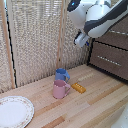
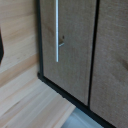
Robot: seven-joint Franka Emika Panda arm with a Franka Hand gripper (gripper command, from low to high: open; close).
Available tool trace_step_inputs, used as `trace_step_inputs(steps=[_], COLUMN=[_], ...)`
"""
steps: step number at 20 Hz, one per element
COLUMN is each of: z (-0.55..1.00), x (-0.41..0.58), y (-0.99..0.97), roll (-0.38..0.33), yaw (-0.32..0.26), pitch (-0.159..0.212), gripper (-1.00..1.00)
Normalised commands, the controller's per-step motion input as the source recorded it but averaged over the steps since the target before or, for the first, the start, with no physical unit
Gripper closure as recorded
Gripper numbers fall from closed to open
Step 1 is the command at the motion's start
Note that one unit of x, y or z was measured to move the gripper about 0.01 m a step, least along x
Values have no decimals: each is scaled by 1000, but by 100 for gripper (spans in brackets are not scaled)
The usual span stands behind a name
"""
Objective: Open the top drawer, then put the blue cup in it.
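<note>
The blue cup (image 1: pixel 62 75) stands on the wooden table, just behind a pink mug (image 1: pixel 60 90). The dark-brown chest is at the exterior view's right. Its top drawer (image 1: pixel 119 38) looks closed and is partly covered by my arm. My gripper (image 1: pixel 82 41) hangs in the air to the left of the chest, well above and to the right of the cup, holding nothing I can see. The wrist view shows a brown drawer front (image 2: pixel 70 55) with a slim silver bar handle (image 2: pixel 56 30) close ahead. Only a dark sliver at that picture's edge may be a finger.
A lower drawer front (image 1: pixel 107 60) sits under the top one. An orange block (image 1: pixel 78 87) lies right of the pink mug. A patterned white plate (image 1: pixel 14 111) rests at the near left. A reed screen (image 1: pixel 35 40) backs the table.
</note>
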Motion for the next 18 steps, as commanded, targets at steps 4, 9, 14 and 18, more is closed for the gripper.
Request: trace_step_inputs(steps=[4, 9, 14, 18], z=[2, 0, 0, 0], x=[-148, -48, -47, -76], y=[-273, -303, -314, -340], roll=[-365, -375, -375, -375], yaw=[109, 80, 85, 87], pitch=[0, 0, -3, -6], gripper=[-100, -100, -100, -100])
